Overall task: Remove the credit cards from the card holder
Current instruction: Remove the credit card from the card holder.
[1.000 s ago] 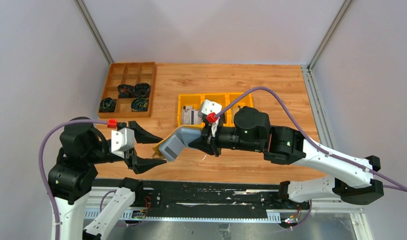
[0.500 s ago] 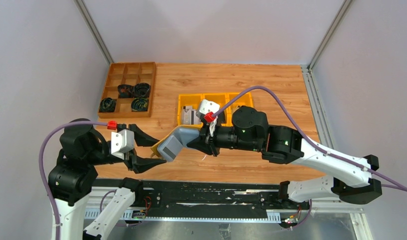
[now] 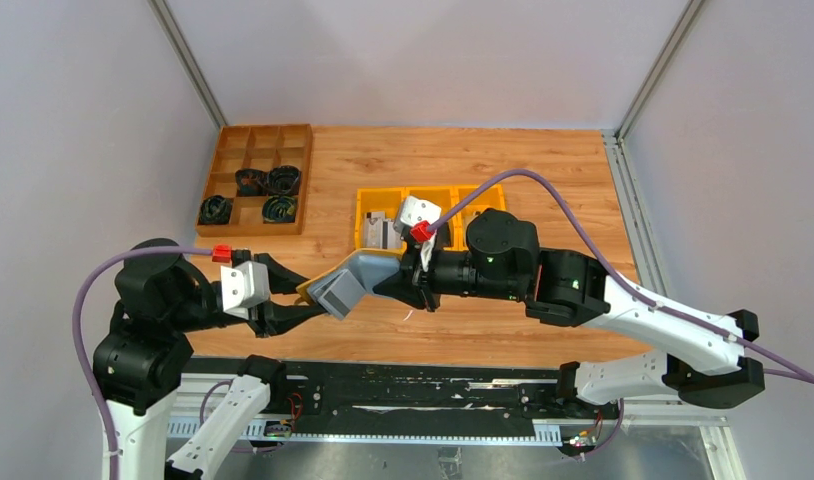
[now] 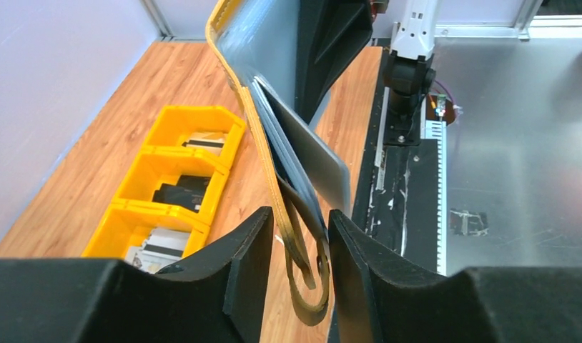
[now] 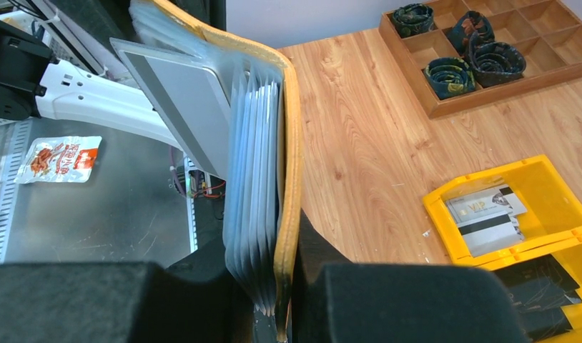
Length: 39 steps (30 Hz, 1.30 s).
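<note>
The mustard-yellow card holder (image 3: 367, 264) hangs in the air above the table's near edge, its silvery-grey pleats fanned open. My right gripper (image 3: 395, 281) is shut on its folded end (image 5: 287, 214). A silvery-grey credit card (image 3: 334, 294) sticks out of the pleats toward the left arm, and it also shows in both wrist views (image 4: 311, 152) (image 5: 182, 100). My left gripper (image 3: 301, 303) straddles that free end. Its jaws are open but narrow (image 4: 297, 223), with the snap tab (image 4: 307, 282) and the card's lower edge between them. A small gap remains beside the left finger.
A row of bright yellow bins (image 3: 360, 214) behind the wallet holds loose cards, white-and-striped and black (image 5: 482, 214) (image 4: 175, 193). A wooden divided tray (image 3: 223, 152) with dark rolled items stands at the back left. The metal rail and arm bases run along the near edge.
My left gripper has stayed at the card holder's free end and its jaws have narrowed around the tab and card. The right gripper keeps its grip, almost still.
</note>
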Tool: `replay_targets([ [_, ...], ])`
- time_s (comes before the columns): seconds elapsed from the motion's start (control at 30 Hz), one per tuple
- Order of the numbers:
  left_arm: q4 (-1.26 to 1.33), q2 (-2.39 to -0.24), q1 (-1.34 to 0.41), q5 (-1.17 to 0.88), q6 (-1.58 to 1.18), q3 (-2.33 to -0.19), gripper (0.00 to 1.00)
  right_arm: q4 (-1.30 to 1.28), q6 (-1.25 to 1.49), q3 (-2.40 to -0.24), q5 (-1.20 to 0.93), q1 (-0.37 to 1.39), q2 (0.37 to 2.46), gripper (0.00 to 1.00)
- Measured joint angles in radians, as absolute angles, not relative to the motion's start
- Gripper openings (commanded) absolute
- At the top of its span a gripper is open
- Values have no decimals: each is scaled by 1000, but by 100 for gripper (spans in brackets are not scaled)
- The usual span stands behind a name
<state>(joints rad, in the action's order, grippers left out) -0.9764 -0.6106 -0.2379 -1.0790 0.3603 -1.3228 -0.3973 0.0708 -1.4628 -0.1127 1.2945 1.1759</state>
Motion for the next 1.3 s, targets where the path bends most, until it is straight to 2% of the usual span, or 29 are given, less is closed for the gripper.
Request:
replay_targets([
  [0.13, -977, -611, -238, -1049, 378, -1323, 42, -397, 71, -1463, -143, 1295, 1176, 0],
  [0.27, -977, -611, -238, -1023, 391, -1323, 50, -396, 71, -1463, -179, 1295, 1178, 0],
  [0.43, -974, -611, -238, -1022, 382, -1323, 51, -382, 83, -1463, -227, 1294, 1195, 0],
  [0.5, -974, -615, -238, -1046, 366, -1323, 46, -367, 91, -1462, -254, 1294, 1209, 0],
  [0.7, -968, -631, -238, -1112, 314, -1323, 19, -298, 113, -1426, -283, 1287, 1210, 1],
  [0.73, -967, -631, -238, -1114, 308, -1323, 15, -284, 118, -1413, -286, 1283, 1206, 6],
  [0.77, -968, -631, -238, -1112, 306, -1323, 11, -251, 130, -1385, -292, 1272, 1197, 16],
  [0.83, -969, -631, -238, -1102, 302, -1323, 5, -201, 149, -1348, -310, 1254, 1187, 44],
  [0.87, -970, -632, -238, -1092, 300, -1323, 1, -179, 160, -1333, -318, 1245, 1185, 51],
  [1.0, -970, -643, -238, -963, 308, -1322, 0, -62, 228, -1243, -341, 1173, 1175, 73],
  [1.13, -987, -670, -238, -762, 354, -1320, 0, 0, 292, -1159, -313, 1038, 1153, 78],
  [1.3, -1048, -735, -238, -623, 403, -1320, 2, 4, 304, -1162, -287, 949, 1118, 83],
])
